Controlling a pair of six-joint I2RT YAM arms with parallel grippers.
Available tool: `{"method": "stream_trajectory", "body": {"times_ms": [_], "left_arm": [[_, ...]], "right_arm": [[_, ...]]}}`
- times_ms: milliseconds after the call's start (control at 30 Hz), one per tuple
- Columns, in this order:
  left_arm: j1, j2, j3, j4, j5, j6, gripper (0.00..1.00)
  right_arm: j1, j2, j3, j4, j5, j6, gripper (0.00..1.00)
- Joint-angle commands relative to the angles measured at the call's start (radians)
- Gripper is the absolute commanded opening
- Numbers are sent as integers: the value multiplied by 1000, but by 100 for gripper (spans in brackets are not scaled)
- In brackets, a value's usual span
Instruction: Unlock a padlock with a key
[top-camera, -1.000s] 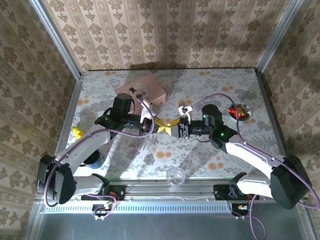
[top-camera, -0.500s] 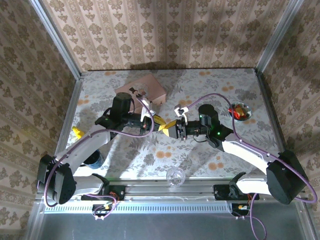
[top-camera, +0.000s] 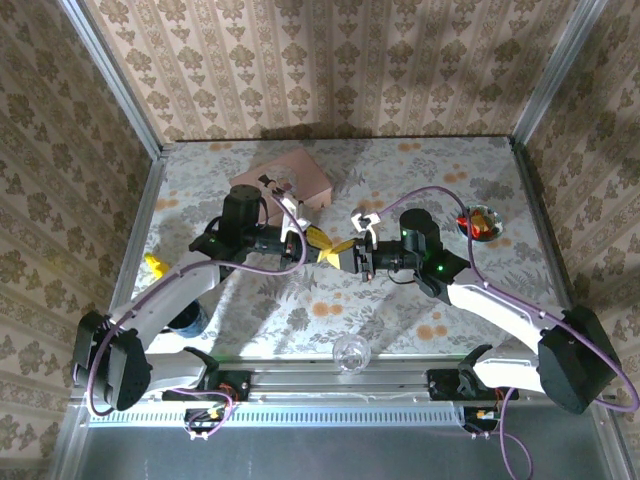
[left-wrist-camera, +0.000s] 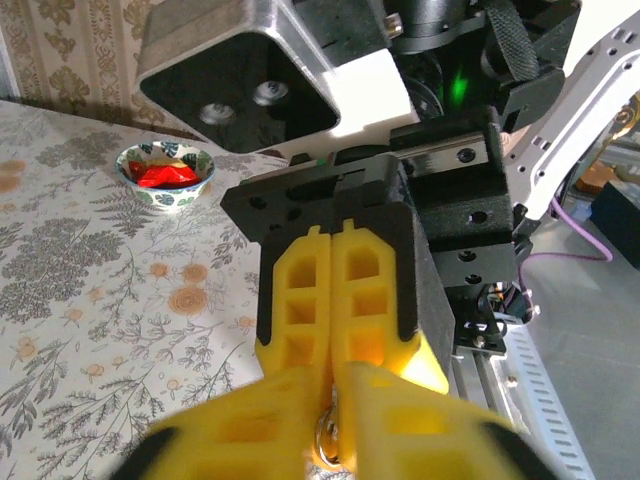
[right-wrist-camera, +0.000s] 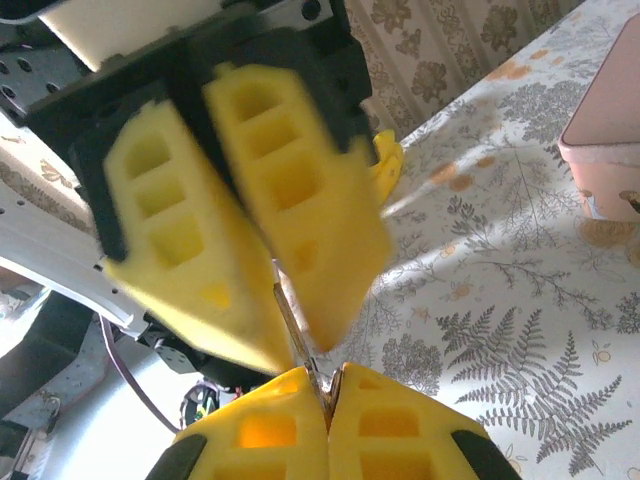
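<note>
- My left gripper (top-camera: 318, 240) (left-wrist-camera: 328, 405) is pinched on the tiny brassy padlock (left-wrist-camera: 325, 441), above the middle of the table (top-camera: 420, 170).
- My right gripper (top-camera: 341, 251) (right-wrist-camera: 328, 398), tip to tip with it, squeezes a thin silvery strip (right-wrist-camera: 300, 345) that reaches between the left fingers (right-wrist-camera: 300, 200).

The tablecloth (top-camera: 400, 170) is white with grey ferns and orange flowers. The left gripper (top-camera: 320, 245) and right gripper (top-camera: 342, 252) are yellow and black; the box (top-camera: 312, 180) is pink.

Above the table (top-camera: 420, 170), the left gripper (top-camera: 322, 247) and right gripper (top-camera: 343, 254) meet tip to tip at the middle. A box (top-camera: 285, 180) lies behind them to the left, a bowl (top-camera: 480, 221) to the right, a glass ball (top-camera: 349, 352) at the near edge.
</note>
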Motion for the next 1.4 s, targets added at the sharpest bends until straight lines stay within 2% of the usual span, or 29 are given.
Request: {"method": "stream_trajectory", "body": {"times_ms": [0, 100, 233, 333, 467, 633, 700, 900, 1100, 1367], "left_arm": [[26, -16, -27, 123, -29, -149, 60], [53, -31, -47, 257, -103, -316, 84], [80, -66, -88, 377, -315, -509, 100], [87, -86, -91, 333, -486, -584, 100], [64, -92, -48, 135, -698, -584, 100], [-46, -60, 4, -54, -1033, -550, 100], [-70, -28, 10, -79, -1109, -577, 100], [-111, 134, 14, -82, -1245, -699, 96], [-110, 305, 54, -43, -1291, -748, 97], [-102, 562, 296, -259, -1345, -780, 98]], "right_arm": [[6, -34, -4, -21, 37, -24, 0], [6, -47, -6, -66, 82, -34, 0], [6, -66, -12, -132, 167, -39, 0], [4, -86, -26, -163, 232, -36, 0], [4, -109, -36, -220, 333, -22, 0], [-3, -125, -49, -284, 441, -3, 0], [-7, -123, -54, -290, 452, 9, 0], [-28, -83, -28, -366, 478, 33, 0], [-54, -60, -22, -400, 477, 57, 0], [-91, -35, -33, -393, 459, 78, 0]]}}
